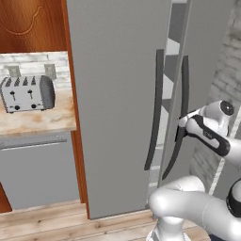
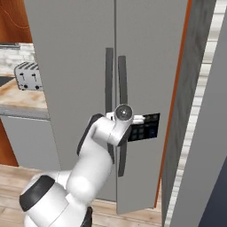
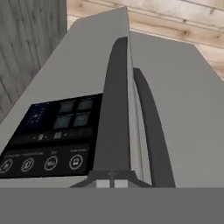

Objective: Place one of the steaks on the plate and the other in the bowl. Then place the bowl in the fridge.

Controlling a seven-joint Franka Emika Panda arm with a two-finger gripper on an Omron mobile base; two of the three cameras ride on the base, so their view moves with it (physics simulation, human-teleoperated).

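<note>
You are facing the fridge (image 1: pixel 117 94), a tall grey two-door unit that takes up most of the left base view and the right base view, with the right door standing partly open and a gap running down between the doors. Two long black vertical handles sit side by side at that gap: the left-door handle (image 1: pixel 155 110) and the right-door handle (image 1: pixel 182 99). Your white arm reaches forward from the base, and the gripper (image 1: pixel 181 123) is up against the right-door handle, about halfway down its length. In the hand view the two pale finger tips (image 3: pixel 103 183) meet at the bottom edge with no gap between them, pressed right at the foot of the dark handle (image 3: pixel 114 109); the jaws are clenched tight, though you cannot tell from these views whether the handle itself is pinched between them or only touched. Just beside that handle in the hand view lies a black control panel (image 3: pixel 48 131) with small pale icons, set into the right door; it also shows in the right base view beside the wrist. To the left of the fridge, a light wooden counter (image 1: pixel 42 121) carries a silver toaster (image 1: pixel 27 93) with dark slots, standing against a pale tiled wall. A light plank floor (image 1: pixel 47 219) runs along the bottom of the fridge.
</note>
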